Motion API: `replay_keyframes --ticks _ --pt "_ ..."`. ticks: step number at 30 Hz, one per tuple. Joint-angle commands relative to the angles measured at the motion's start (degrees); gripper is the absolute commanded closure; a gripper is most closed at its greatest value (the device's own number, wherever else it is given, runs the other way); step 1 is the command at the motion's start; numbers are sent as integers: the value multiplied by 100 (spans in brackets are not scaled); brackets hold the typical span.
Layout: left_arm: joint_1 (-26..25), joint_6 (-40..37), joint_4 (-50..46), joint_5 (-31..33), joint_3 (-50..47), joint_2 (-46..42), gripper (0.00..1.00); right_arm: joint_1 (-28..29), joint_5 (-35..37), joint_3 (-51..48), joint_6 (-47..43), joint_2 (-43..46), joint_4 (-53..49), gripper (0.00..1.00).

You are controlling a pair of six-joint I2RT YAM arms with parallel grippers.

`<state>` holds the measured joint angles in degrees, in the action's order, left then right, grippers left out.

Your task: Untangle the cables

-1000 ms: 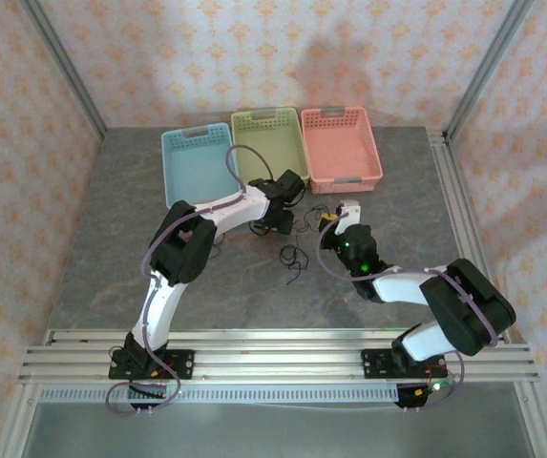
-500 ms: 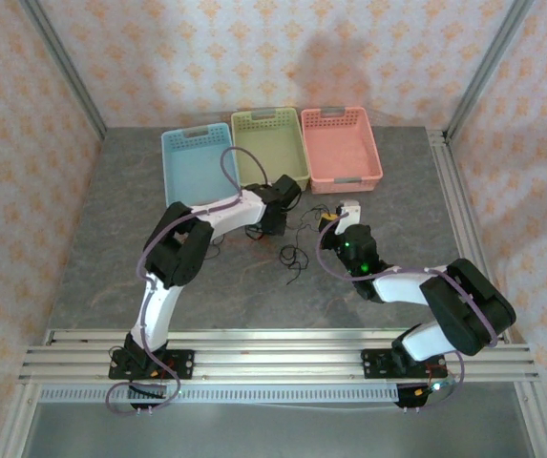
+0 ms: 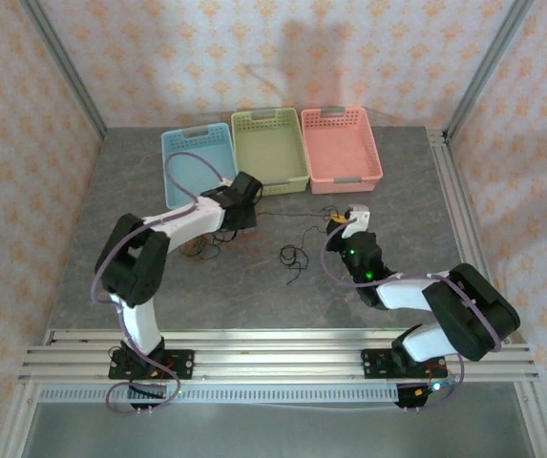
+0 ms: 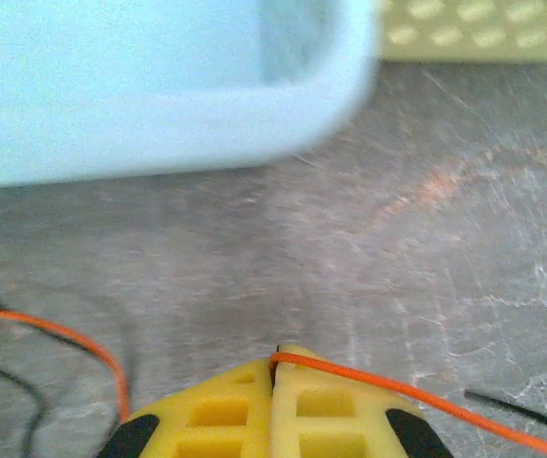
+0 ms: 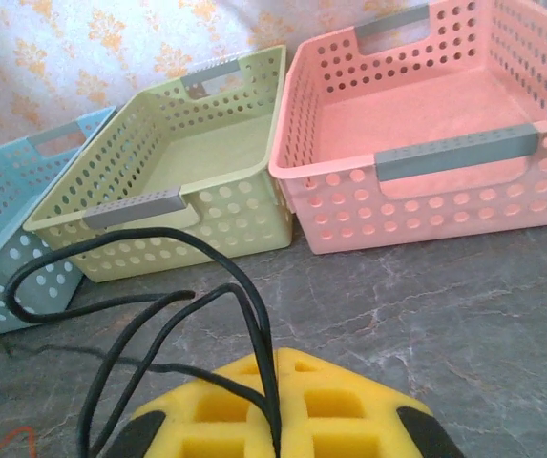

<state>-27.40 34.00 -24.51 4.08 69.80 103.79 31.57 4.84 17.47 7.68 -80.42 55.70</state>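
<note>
The grey table (image 3: 82, 277) was closed in by wallpapered walls (image 3: 25, 134) on the left, far and right sides, with slotted metal rails (image 3: 273, 355) along the near edge and up the right edge. A blue basket (image 3: 189, 167), a green basket (image 3: 269, 151) and a pink basket (image 3: 340, 145) stood side by side along the far end. That left bare table to the left of the left arm, to the right of the right arm, and in a wide strip between the arms and the near rails. The cables (image 3: 294, 256) lay on the table in front of the baskets: a loose black curl between the arms, a small orange and black tangle beside the left forearm, and a thin strand running across from one arm's tip to the other's. From above the grips were too small to read; the wrist views gave them. In the left wrist view the left fingers (image 4: 297, 386) were pressed together on an orange cable (image 4: 426, 394) that came out of the seam and ran off to the lower right. The blue basket's corner was blurred and close ahead, and more orange and black loops lay at the left. In the right wrist view the right fingers (image 5: 302, 386) were closed, pinching a black cable (image 5: 149, 240) that looped up to the left, with all three baskets standing beyond across bare table.
</note>
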Motion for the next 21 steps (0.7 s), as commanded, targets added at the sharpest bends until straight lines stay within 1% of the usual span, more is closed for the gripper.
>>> replay_keyframes --ticks 1,5,7,9,11,14,18,21 --pt "168 468 515 352 -364 -465 100 3 458 -168 67 201 540 99" --pt "272 616 709 580 -721 -834 100 -33 662 -243 84 302 557 100" --pt "296 664 767 755 -861 -1012 100 -76 968 -291 188 348 492 100" --pt "306 687 819 873 -958 -1128 100 -156 1127 -352 350 407 479 100" --pt "311 687 769 888 -927 -1103 100 -210 1085 -355 486 421 423 100" --pt "306 647 850 716 -916 -1055 100 -221 553 -222 552 302 349 100" --pt "288 488 1044 352 -899 -1014 100 -216 -503 123 456 46 69 100" --pt "280 458 1023 330 -871 -1006 100 -193 -1128 247 335 -5 56 100"
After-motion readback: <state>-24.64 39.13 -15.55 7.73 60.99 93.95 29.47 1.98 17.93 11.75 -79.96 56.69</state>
